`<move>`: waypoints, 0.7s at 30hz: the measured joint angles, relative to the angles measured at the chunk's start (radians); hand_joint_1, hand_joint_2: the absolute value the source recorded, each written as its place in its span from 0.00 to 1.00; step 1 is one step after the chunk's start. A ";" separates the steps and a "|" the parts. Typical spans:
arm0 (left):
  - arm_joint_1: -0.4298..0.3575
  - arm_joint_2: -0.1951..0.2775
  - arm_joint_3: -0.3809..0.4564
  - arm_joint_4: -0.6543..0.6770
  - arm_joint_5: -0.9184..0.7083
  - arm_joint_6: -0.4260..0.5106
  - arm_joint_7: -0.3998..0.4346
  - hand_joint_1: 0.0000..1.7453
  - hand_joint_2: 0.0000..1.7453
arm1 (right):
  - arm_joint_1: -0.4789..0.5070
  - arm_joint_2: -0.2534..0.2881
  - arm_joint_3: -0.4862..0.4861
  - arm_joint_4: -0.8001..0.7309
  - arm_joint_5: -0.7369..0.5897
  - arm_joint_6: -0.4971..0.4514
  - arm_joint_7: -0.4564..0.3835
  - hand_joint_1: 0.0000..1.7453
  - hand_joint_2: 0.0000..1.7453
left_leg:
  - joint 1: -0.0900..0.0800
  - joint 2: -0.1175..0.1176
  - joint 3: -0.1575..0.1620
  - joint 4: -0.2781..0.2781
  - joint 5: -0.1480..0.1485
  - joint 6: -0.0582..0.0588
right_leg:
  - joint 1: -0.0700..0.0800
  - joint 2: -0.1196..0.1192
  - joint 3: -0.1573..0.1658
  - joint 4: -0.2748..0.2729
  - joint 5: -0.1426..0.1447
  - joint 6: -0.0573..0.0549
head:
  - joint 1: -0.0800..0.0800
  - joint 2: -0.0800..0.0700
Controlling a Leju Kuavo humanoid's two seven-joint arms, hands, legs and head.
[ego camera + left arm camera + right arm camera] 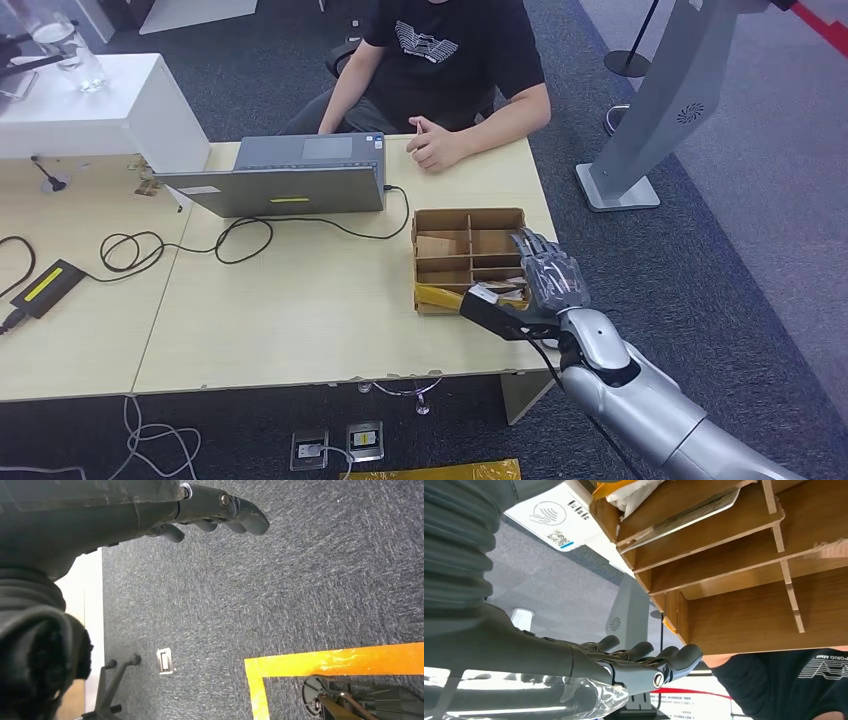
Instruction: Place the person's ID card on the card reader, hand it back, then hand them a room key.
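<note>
In the head view the right hand (pixel 540 280) hovers over the near right corner of the cardboard divider box (pixel 470 228) on the counter (pixel 300 310), fingers extended and apart over the compartments, thumb reaching toward the box's near edge; whether anything is pinched there I cannot tell. Pale flat pieces lie in the near compartment by the thumb, likely cards (pixel 497 292), so the room key probably lies just under this hand. The person (pixel 450 70) sits across the counter, a hand (pixel 432 148) resting beyond the box. The left wrist view looks at carpet, the left hand (pixel 210 510) hanging open and empty, so the right arm is clearly nearer. The right wrist view shows that hand's fingers (pixel 649 660) straight and together beside the box's partitions (pixel 744 540), a flat pale card (pixel 684 517) slotted in one compartment.
</note>
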 joint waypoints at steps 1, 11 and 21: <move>0.000 0.000 0.000 0.000 0.000 0.000 0.000 0.00 0.00 | 0.000 0.002 0.000 0.003 0.000 0.000 -0.005 0.00 1.00 | 0.000 0.000 0.000 0.000 0.000 0.000 | 0.000 0.000 0.000 0.000 0.000 0.000 | 0.000 0.000; 0.000 0.000 0.000 0.000 0.002 0.000 0.000 0.00 0.00 | 0.000 0.026 0.000 0.031 -0.004 -0.009 -0.037 0.99 1.00 | 0.000 0.000 0.000 0.000 0.000 0.000 | 0.000 0.000 0.000 0.000 0.000 0.000 | 0.000 0.000; 0.000 0.000 0.000 0.000 0.006 0.000 0.000 0.00 0.00 | -0.002 0.054 0.000 0.071 -0.023 -0.026 -0.074 1.00 1.00 | 0.000 0.000 0.000 0.000 0.000 0.000 | 0.000 0.000 0.000 0.000 0.000 0.000 | 0.000 0.000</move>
